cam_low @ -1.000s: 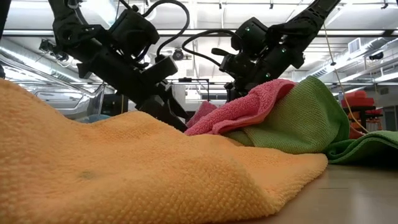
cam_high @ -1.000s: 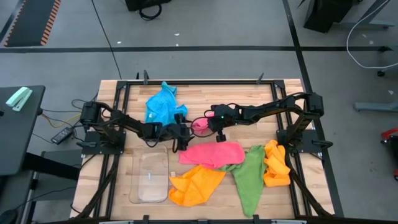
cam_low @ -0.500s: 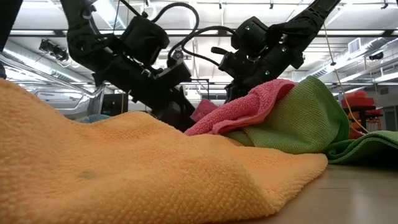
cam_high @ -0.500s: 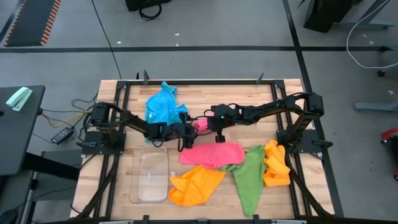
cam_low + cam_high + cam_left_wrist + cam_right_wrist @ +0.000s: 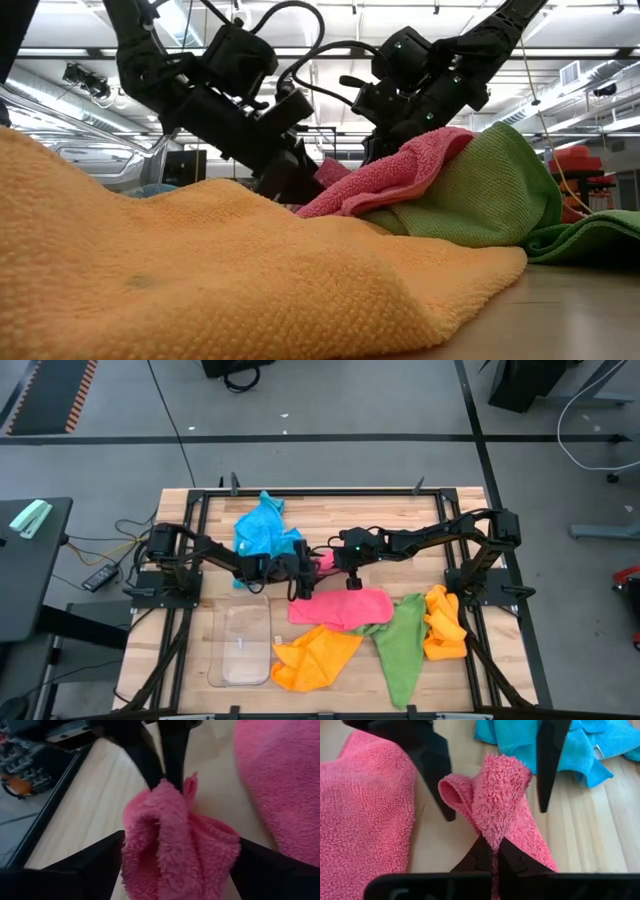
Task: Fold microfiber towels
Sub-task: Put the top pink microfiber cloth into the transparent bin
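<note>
A pink towel lies flat at mid table [image 5: 340, 606]. A bunched pink part [image 5: 322, 560] stands up just beyond it, and my right gripper [image 5: 492, 851] is shut on it. I cannot tell whether bunch and flat part are one towel. My left gripper [image 5: 180, 842] is open, reaching from the table's left, with one finger on each side of the bunch [image 5: 175, 845]. Blue [image 5: 262, 530], orange [image 5: 310, 655] and green [image 5: 400, 645] towels lie around them. My right gripper pinches the bunch's raised tip [image 5: 492, 836] between its two fingers, several layers gathered together. The fingers slant down from the table's right. The bunch stands as a folded peak, and its lower part spreads on the table. My left gripper: I cannot tell whether its fingers [image 5: 437, 775] touch the bunch.
A clear plastic tray [image 5: 242, 645] lies near the front left. A second orange towel [image 5: 445, 622] is heaped at the right by the green one. A dark frame [image 5: 300, 492] runs round the wooden table.
My left gripper has moved toward the table's right, up to the pink bunch, staying open. The right gripper and the bunch have kept still.
</note>
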Controlling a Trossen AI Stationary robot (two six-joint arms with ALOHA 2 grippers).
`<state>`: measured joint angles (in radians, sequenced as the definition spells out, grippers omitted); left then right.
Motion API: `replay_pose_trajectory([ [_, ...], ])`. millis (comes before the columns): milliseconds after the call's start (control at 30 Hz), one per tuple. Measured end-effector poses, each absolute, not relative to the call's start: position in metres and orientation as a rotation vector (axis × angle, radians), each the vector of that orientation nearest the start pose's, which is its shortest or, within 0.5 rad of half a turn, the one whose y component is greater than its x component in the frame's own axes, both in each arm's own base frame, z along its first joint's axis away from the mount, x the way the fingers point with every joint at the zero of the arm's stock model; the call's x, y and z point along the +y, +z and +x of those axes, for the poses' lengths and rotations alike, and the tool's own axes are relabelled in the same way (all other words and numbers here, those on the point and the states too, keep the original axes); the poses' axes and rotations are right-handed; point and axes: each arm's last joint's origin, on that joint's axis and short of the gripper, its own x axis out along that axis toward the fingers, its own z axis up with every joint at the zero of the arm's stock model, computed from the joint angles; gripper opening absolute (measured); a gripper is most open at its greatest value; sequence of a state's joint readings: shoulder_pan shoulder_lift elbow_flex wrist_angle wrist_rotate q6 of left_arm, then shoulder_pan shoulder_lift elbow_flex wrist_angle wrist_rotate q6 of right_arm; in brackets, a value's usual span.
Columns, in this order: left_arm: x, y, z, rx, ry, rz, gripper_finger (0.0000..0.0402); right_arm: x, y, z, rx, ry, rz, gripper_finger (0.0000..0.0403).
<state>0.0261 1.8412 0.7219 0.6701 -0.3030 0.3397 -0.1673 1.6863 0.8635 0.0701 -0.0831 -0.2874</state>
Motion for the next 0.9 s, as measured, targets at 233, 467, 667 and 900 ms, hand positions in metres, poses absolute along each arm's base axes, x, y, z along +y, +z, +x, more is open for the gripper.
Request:
replay_pose_trajectory([
  [233, 0.021, 0.124, 0.337, 0.482, 0.256, 0.381, 0.0256, -0.053, 0.161, 0.327, 0.752, 0.032, -0.19, 0.001],
  [467, 0.018, 0.124, 0.337, 0.482, 0.252, 0.376, 0.0163, -0.053, 0.161, 0.327, 0.756, 0.027, -0.184, 0.0059],
  [667, 0.016, 0.126, 0.335, 0.502, 0.252, 0.334, 0.0089, -0.052, 0.159, 0.326, 0.775, 0.037, -0.168, 0.011],
  [900, 0.021, 0.145, 0.322, 0.579, 0.268, 0.274, 0.0015, -0.054, 0.169, 0.322, 0.759, 0.027, -0.166, 0.0159],
])
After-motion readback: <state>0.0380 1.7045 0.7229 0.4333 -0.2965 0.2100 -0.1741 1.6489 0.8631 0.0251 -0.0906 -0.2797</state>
